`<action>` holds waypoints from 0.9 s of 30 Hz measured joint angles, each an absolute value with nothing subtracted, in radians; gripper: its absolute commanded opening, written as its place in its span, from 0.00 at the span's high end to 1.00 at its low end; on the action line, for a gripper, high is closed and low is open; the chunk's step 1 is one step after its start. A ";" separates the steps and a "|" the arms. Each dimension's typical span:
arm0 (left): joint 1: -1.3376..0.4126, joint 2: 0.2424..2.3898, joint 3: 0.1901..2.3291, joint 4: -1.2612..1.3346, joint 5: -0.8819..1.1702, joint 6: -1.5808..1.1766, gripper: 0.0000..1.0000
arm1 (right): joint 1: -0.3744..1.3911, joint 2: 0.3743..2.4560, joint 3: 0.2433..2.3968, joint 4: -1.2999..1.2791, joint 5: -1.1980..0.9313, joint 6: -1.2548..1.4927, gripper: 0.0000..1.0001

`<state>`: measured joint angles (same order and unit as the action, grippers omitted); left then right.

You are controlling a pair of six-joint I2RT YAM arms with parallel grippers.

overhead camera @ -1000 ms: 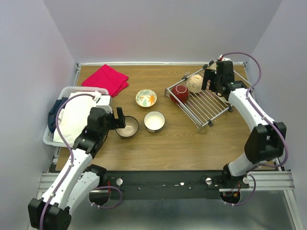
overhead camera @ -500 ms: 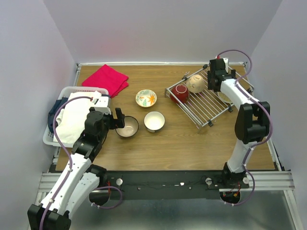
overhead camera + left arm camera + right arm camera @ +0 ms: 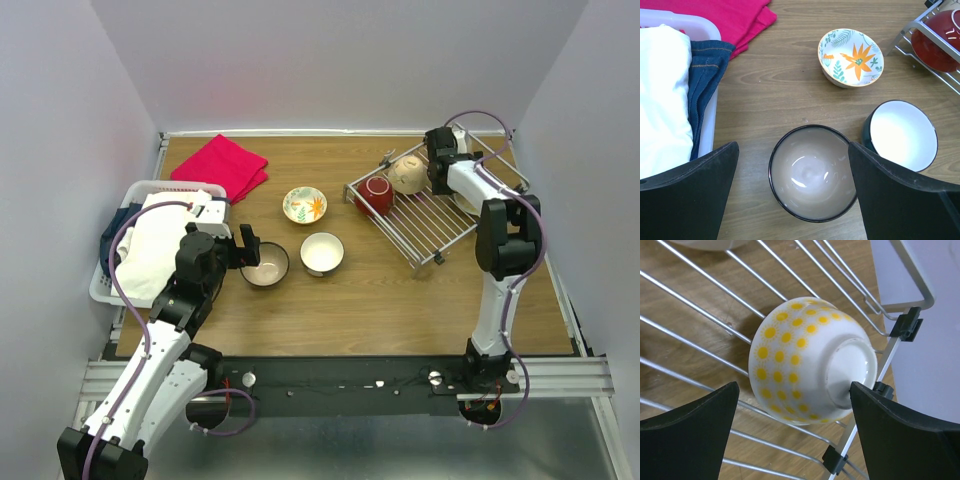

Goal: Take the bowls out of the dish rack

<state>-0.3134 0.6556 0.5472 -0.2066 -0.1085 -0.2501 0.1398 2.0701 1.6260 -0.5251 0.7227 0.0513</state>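
The silver wire dish rack (image 3: 430,222) stands at the back right. It holds a red bowl (image 3: 376,193), a tan bowl (image 3: 406,174) and a white bowl (image 3: 464,203) half hidden under my right arm. In the right wrist view this white bowl with yellow dots (image 3: 800,350) lies on its side by the dish rack's corner clip (image 3: 908,323). My right gripper (image 3: 793,390) is open around it. My left gripper (image 3: 792,147) is open over a dark-rimmed bowl (image 3: 812,172) on the table. A floral bowl (image 3: 851,56) and a white-inside bowl (image 3: 902,134) stand beside it.
A white plastic basket (image 3: 112,290) with folded clothes sits at the table's left edge, close to my left arm. A red cloth (image 3: 222,163) lies at the back left. The rack's raised rim and the right wall are near my right gripper.
My right arm has folded in, its elbow swinging left and up toward the rack, and its gripper has moved down. The left arm rose a little.
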 measured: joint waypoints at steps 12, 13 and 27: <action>-0.313 0.656 0.547 -0.204 -0.109 -0.250 0.01 | 0.145 2.118 1.628 -0.530 0.826 0.046 0.02; -0.313 0.656 0.547 -0.204 -0.109 -0.250 0.01 | 0.145 2.119 1.628 -0.529 0.828 0.044 0.02; -0.313 0.656 0.547 -0.203 -0.108 -0.250 0.01 | 0.152 2.131 1.628 -0.529 0.847 -0.026 0.09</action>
